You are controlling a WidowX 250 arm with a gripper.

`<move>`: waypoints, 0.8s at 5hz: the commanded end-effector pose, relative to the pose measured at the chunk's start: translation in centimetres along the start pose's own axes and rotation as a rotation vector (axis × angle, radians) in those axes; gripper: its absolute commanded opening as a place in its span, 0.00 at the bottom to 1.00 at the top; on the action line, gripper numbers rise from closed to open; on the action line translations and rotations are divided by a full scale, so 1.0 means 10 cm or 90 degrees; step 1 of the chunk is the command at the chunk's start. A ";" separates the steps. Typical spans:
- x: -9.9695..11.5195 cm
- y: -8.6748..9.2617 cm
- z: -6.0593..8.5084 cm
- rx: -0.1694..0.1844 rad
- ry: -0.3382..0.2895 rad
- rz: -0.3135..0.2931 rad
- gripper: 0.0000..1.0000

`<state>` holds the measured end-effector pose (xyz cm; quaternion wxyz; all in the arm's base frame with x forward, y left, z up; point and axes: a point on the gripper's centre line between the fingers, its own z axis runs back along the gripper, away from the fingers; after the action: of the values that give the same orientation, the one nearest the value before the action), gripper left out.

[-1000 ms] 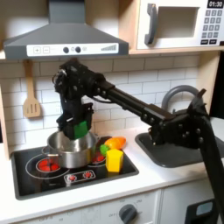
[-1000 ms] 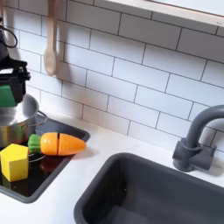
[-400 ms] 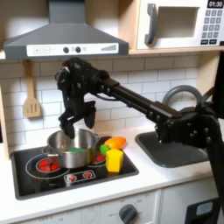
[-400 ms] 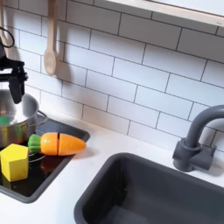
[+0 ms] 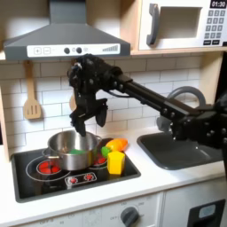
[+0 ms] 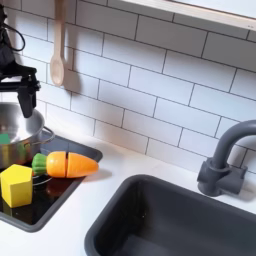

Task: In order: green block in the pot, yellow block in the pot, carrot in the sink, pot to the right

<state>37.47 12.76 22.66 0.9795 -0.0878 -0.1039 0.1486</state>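
Gripper [image 5: 89, 118] rose off pot [image 5: 73, 151], jaws open, empty; green block [image 5: 78, 152] inside; carrot [image 6: 62, 164] beside rim.

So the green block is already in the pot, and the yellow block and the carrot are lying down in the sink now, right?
Not quite. The green block is in the pot, but the yellow block and the carrot are not in the sink. They lie on the black stovetop beside the pot, as the second exterior view shows.
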 end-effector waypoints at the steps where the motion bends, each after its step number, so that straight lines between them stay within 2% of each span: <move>1: -0.26 -0.15 -0.04 0.000 0.018 -0.014 1.00; 2: -0.38 -0.19 -0.05 -0.007 0.022 -0.023 1.00; 3: -0.46 -0.17 -0.09 0.006 0.032 -0.025 1.00; 4: -0.55 -0.15 -0.09 0.004 0.033 -0.024 1.00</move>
<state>32.90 9.53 21.33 0.9848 -0.0831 -0.0813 0.1292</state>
